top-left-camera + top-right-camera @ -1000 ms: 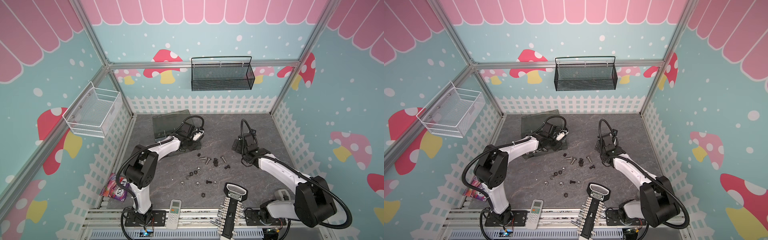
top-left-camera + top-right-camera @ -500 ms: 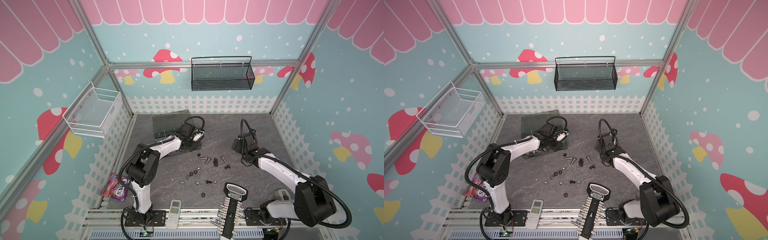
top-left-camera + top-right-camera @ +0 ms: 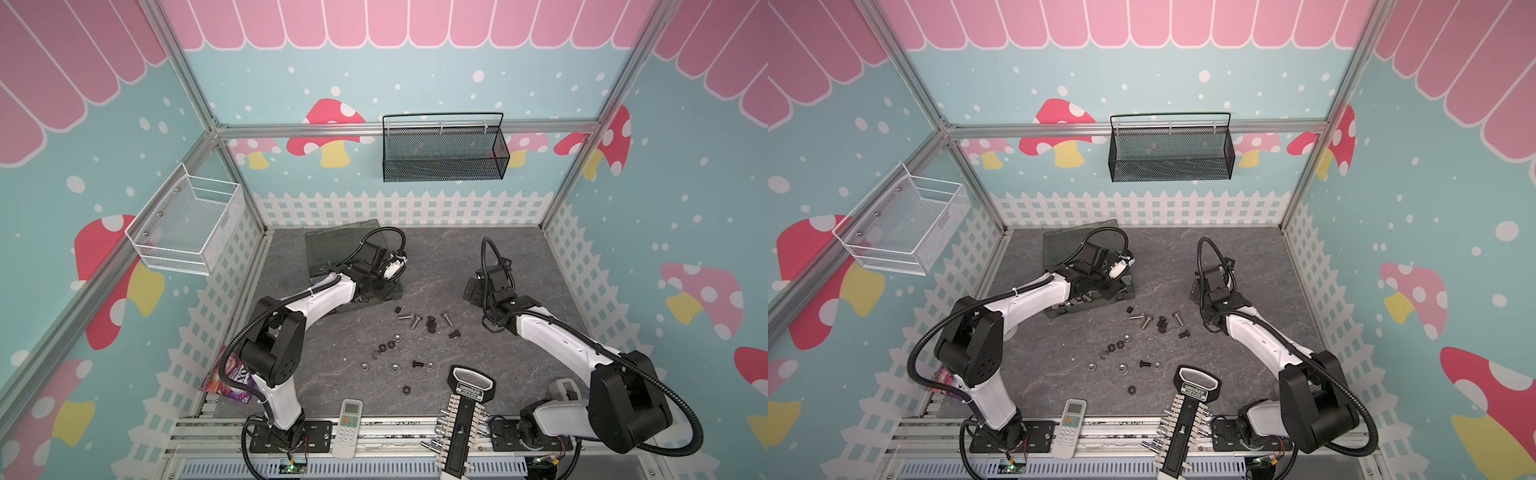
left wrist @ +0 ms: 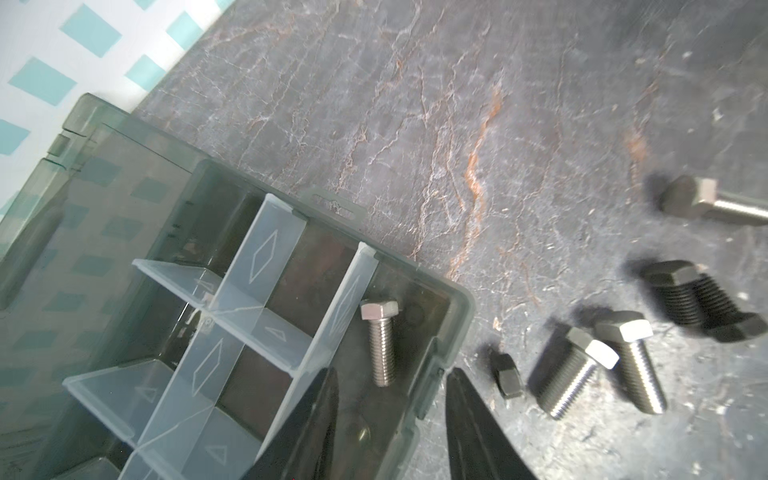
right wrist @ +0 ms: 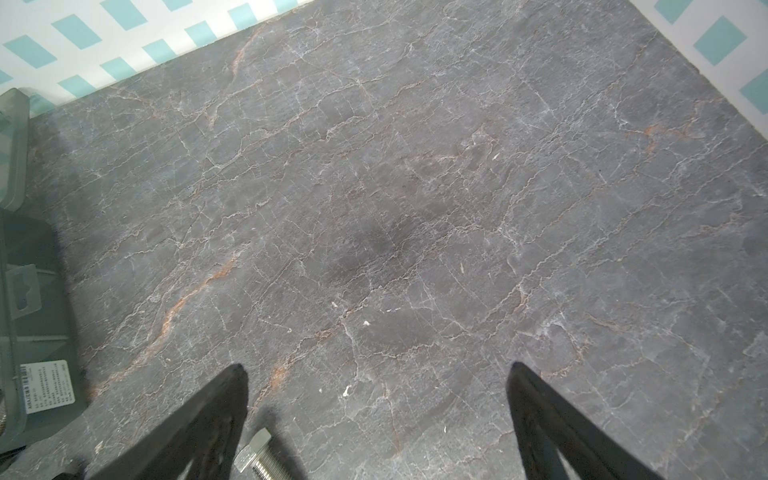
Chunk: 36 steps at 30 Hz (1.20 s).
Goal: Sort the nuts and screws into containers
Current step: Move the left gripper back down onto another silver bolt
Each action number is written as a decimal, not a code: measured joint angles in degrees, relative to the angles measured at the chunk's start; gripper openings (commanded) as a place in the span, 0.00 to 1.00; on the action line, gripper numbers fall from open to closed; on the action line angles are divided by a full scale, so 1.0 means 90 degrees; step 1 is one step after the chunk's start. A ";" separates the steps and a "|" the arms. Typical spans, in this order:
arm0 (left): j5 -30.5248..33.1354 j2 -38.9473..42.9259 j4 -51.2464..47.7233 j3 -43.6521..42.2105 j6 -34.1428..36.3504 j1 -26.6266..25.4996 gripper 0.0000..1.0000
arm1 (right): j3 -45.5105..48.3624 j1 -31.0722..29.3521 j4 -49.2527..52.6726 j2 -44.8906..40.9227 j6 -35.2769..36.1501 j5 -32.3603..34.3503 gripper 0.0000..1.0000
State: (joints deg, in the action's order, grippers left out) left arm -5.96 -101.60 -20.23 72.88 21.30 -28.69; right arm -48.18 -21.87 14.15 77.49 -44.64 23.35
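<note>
left fingers [image 4: 316, 424]: released, parted over corner compartment [image 4: 417, 332] | silver hex-head metal screw [image 4: 379, 345]: lying loose in that compartment of translucent dark-grey plastic organizer box [image 4: 462, 309] | right fingers [image 5: 208, 415]: released wide, above bare grey marbled surface [image 5: 415, 208]

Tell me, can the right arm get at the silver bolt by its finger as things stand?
Probably yes: the right gripper is open and the silver bolt lies uncovered beside one finger, nothing between.
</note>
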 measured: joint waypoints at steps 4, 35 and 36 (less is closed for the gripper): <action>-0.0097 0.0551 0.0114 -0.0418 -0.0185 -0.0253 0.45 | 0.0000 0.0000 0.0000 0.0000 0.0000 0.0000 0.98; -0.0318 -0.0435 -0.0100 -0.0544 -0.0542 -0.1095 0.35 | 0.0000 0.0000 0.0075 0.0000 -0.0002 0.0017 0.98; -0.0318 -0.0474 -0.0134 -0.0495 -0.0532 -0.1105 0.35 | 0.0000 0.0000 0.0085 0.0000 -0.0002 0.0019 0.98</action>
State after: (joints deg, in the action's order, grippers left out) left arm -8.82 -105.86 -21.43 68.42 16.51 -38.63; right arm -48.18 -21.87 14.92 77.49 -44.66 23.53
